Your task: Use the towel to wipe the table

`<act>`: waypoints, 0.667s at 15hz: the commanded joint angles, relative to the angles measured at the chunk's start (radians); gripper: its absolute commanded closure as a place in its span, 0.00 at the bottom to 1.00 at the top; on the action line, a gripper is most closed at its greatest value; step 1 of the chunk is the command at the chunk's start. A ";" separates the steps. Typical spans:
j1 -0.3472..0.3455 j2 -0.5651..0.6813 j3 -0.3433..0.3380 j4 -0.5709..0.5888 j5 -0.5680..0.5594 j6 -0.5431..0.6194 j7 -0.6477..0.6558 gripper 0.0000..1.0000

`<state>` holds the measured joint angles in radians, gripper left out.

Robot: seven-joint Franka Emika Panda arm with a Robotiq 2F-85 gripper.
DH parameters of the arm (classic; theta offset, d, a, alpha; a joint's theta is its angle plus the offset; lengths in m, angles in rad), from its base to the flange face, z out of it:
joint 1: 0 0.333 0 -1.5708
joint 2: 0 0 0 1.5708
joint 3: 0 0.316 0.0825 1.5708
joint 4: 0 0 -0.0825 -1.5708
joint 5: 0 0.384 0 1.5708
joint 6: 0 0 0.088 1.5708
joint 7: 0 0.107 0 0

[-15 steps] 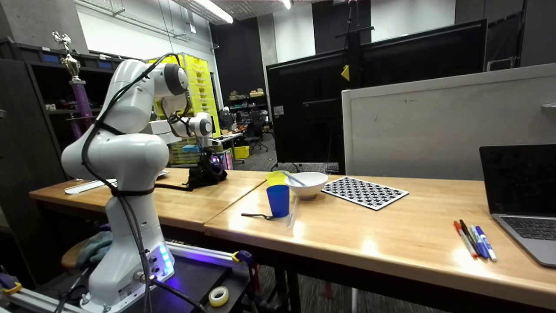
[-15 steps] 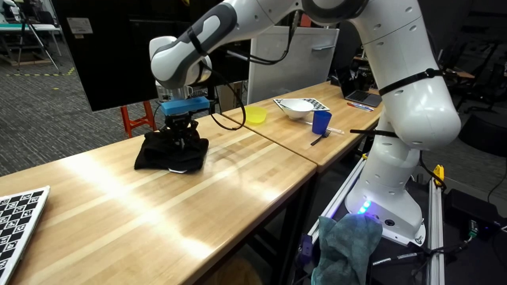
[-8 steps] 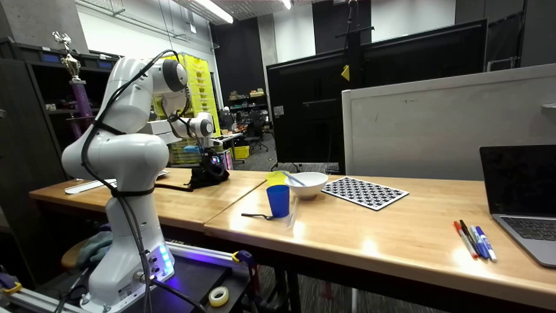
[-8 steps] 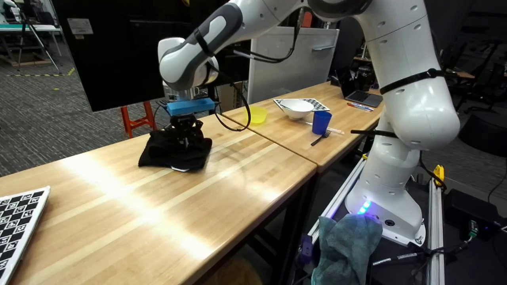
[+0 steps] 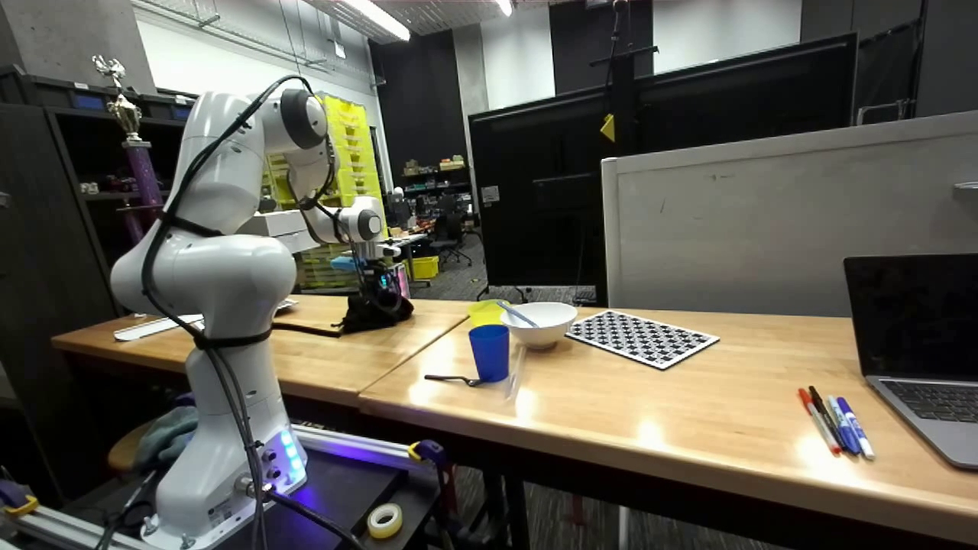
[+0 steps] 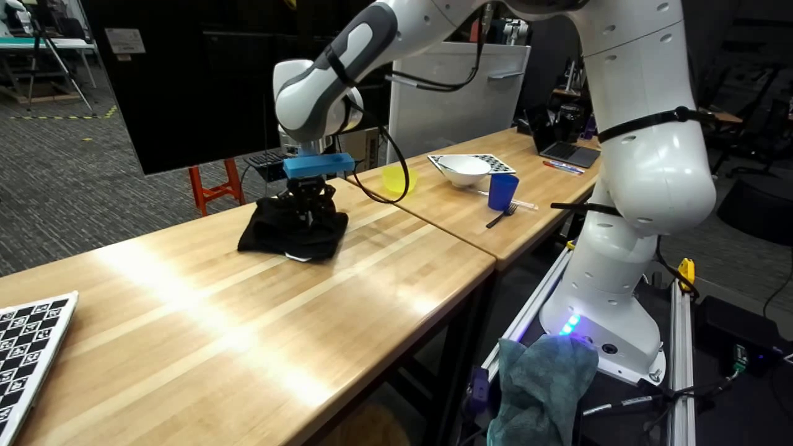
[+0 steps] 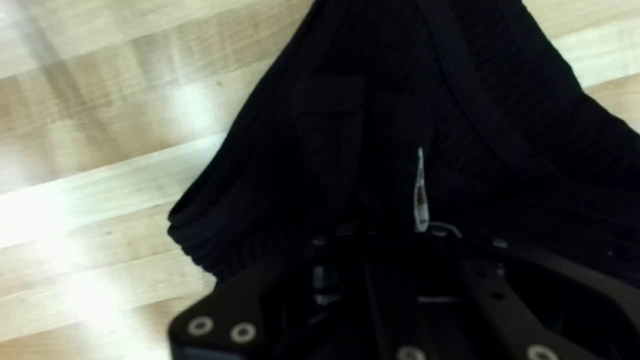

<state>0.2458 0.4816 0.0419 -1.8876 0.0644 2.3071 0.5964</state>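
Note:
The black cloth point(image 6: 266, 230) lies bunched on the wooden table point(image 6: 372, 297) near its far edge, with a small white tag at its near side. It also shows in an exterior view point(image 5: 370, 317) and fills much of the wrist view point(image 7: 480, 150). My gripper point(image 6: 308, 220) points down into the cloth, its fingers close together. The fingertips point(image 7: 382, 230) are dark against the black fabric and hard to make out, but the cloth moves along with them, so the gripper is shut on it. A grey-green towel point(image 6: 545, 387) hangs at the robot's base.
Past the table seam stand a yellow bowl point(image 6: 396, 179), a white bowl point(image 6: 461, 170), a blue cup point(image 6: 502, 191) and a fork point(image 6: 502, 215). A checkered board point(image 6: 31, 353) lies at the table's other end. A laptop point(image 5: 924, 351) and several pens point(image 5: 837, 424) lie farther along.
The arm and gripper have moved right in both exterior views, toward the table seam, dragging the black cloth along the table. The other objects have not moved.

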 commanded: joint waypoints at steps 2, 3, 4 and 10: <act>-0.017 -0.055 -0.022 -0.109 -0.007 0.037 -0.003 0.97; -0.021 -0.061 -0.024 -0.117 -0.009 0.037 -0.004 0.97; -0.025 -0.066 -0.027 -0.125 -0.010 0.037 -0.005 0.97; -0.066 -0.090 -0.036 -0.169 0.004 0.047 -0.023 0.97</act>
<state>0.1979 0.4188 0.0181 -1.9899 0.0639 2.3289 0.5942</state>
